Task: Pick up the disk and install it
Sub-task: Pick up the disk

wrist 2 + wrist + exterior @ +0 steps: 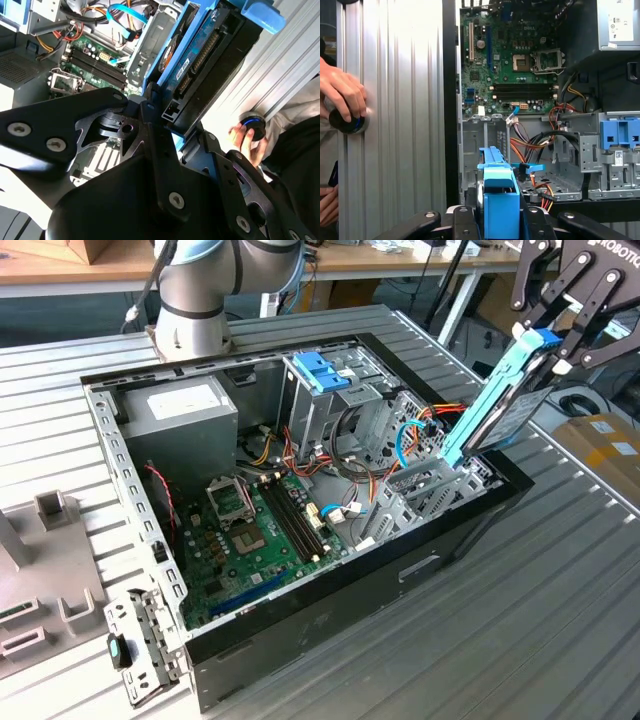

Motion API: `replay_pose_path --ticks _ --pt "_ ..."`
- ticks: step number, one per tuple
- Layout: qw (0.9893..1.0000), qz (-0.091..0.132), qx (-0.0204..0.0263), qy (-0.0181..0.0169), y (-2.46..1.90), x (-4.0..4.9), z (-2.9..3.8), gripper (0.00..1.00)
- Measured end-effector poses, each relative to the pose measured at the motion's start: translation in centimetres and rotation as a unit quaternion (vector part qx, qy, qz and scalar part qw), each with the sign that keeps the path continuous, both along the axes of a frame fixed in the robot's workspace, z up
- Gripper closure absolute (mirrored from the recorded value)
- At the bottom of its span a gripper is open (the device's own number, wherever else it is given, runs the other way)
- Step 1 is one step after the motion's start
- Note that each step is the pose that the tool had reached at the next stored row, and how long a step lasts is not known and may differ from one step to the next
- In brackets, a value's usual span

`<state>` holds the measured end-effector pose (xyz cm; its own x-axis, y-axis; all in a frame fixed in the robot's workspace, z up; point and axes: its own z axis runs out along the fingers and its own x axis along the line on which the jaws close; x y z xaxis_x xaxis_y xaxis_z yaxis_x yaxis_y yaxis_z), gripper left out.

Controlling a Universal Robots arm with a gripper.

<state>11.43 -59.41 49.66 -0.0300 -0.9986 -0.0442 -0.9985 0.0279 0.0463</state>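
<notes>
The disk [503,410] is a dark drive edged by light blue rails. It hangs tilted over the end of the open computer case [330,590] at the exterior view's right. My gripper [550,348] is shut on its upper end by the blue tab. Under the disk's lower end lies the metal drive bay [432,490]. In the second wrist view the disk [200,65] runs away from my black fingers [155,145], connector side showing. In the first wrist view the disk's blue rail [498,200] sits edge-on between the fingers, over the bay [485,145].
Inside the case are a grey power-supply box [185,415], a drive cage with blue handle [322,370], the green motherboard [240,540] and loose cables [410,440]. A person's hand [342,95] rests on a black knob beside the case. Grey fixtures [40,570] stand at the exterior view's left.
</notes>
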Motion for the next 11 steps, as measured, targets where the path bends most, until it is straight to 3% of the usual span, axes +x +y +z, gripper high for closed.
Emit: replay_pose_path --ticks 11 --pt "1.0000 0.000 0.0000 0.0000 0.00 1.76 -0.01 0.63"
